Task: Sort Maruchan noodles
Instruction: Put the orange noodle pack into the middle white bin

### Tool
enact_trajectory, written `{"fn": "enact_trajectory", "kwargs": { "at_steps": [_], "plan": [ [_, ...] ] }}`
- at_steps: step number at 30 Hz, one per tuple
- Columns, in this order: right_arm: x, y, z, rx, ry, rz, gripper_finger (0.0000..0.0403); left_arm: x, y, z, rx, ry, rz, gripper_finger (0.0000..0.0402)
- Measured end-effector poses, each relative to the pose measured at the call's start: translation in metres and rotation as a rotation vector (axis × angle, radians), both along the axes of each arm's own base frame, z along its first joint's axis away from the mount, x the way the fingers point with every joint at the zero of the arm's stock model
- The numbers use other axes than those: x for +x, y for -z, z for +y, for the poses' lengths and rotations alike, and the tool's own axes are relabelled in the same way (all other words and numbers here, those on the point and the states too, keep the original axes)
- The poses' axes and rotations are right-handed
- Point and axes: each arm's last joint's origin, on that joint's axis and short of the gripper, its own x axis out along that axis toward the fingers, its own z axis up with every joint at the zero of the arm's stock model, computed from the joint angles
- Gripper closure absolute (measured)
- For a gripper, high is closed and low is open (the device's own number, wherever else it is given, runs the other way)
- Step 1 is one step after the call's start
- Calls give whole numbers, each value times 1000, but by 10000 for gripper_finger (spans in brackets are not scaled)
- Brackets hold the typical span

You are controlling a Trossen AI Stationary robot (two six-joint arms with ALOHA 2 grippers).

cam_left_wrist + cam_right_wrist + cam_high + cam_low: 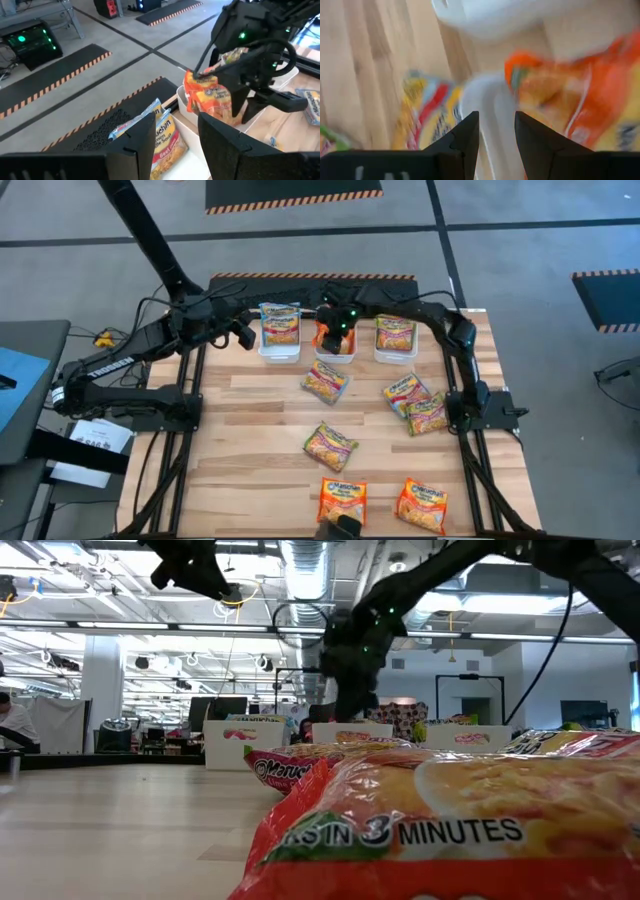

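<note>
The right gripper [337,330] hangs over the middle white rectangular plastic tray [322,354] at the far edge of the wooden counter [250,440]. Its jaws stand narrowly apart and empty, just above a glossy orange-red Maruchan noodle packet [210,97] lying in that tray. The left gripper [243,335] waits beside the left tray [280,353], jaws narrowly parted and holding nothing. Other packets lie scattered nearer; the nearest one [450,830] reads "IN 3 MINUTES".
</note>
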Motion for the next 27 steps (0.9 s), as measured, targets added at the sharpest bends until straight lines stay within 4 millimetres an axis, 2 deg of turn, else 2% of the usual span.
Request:
{"fn": "enact_trajectory", "kwargs": {
  "at_steps": [4,8,13,22,27],
  "plan": [
    [2,21,-2,27,6,73,255,-1,3,0,-15,0,31,265],
    [2,32,-4,32,17,112,255,-2,4,-1,-21,0,45,265],
    [3,41,-10,-104,88,201,256,-2,5,-1,-33,-5,44,265],
    [0,38,-22,-227,156,211,284,-2,6,-1,-26,-3,61,265],
    [5,37,-20,-221,144,173,284,-2,6,-1,-20,-1,68,265]
  ]
}}
